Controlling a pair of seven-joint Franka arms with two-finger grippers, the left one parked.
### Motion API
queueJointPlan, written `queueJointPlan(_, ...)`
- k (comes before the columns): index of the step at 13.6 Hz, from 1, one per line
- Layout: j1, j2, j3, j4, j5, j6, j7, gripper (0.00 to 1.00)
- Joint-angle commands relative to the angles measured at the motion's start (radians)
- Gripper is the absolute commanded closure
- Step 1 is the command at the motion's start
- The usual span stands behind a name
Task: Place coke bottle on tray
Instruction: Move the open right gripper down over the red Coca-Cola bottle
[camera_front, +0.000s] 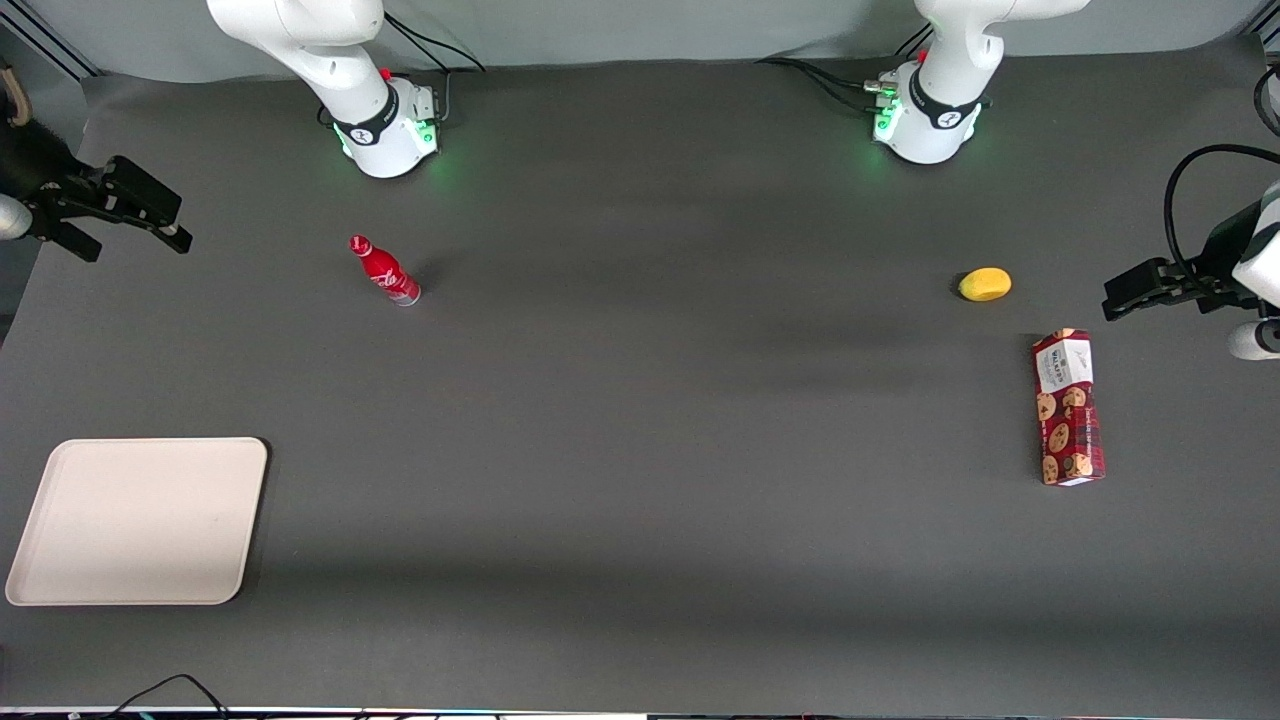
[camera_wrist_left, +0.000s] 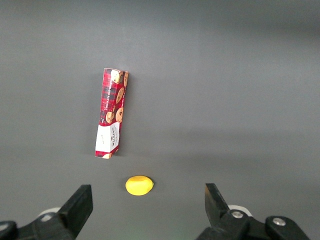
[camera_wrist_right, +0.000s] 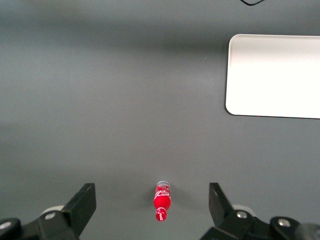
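Note:
The coke bottle (camera_front: 385, 272) is small and red with white script and a silvery base. It stands upright on the dark table near the working arm's base. The beige tray (camera_front: 140, 520) lies flat at the working arm's end of the table, nearer the front camera than the bottle, with nothing on it. My right gripper (camera_front: 135, 240) hangs at the table's edge on that end, open and empty, apart from the bottle. In the right wrist view the bottle (camera_wrist_right: 162, 200) shows between the wide-open fingers of the gripper (camera_wrist_right: 151, 189), well below them, and the tray (camera_wrist_right: 275, 75) is apart from it.
A yellow lemon-like fruit (camera_front: 985, 284) and a red cookie box (camera_front: 1068, 408) lie toward the parked arm's end of the table. Both show in the left wrist view, the fruit (camera_wrist_left: 139, 185) and the box (camera_wrist_left: 112, 113). Cables run along the front edge.

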Motion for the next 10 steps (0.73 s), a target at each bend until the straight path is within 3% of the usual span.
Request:
queueJointPlan(1, 0.000, 0.007, 0.012, 0.043, -0.024, -0.063, -0.004, 0.00)
queueJointPlan(6, 0.002, -0.051, 0.021, -0.084, -0.009, -0.147, 0.005, 0.00)
queueJointPlan(8, 0.002, -0.190, 0.038, -0.314, -0.001, -0.080, 0.006, 0.00)
queueJointPlan(10, 0.002, -0.353, 0.046, -0.619, 0.049, 0.064, 0.006, 0.00)
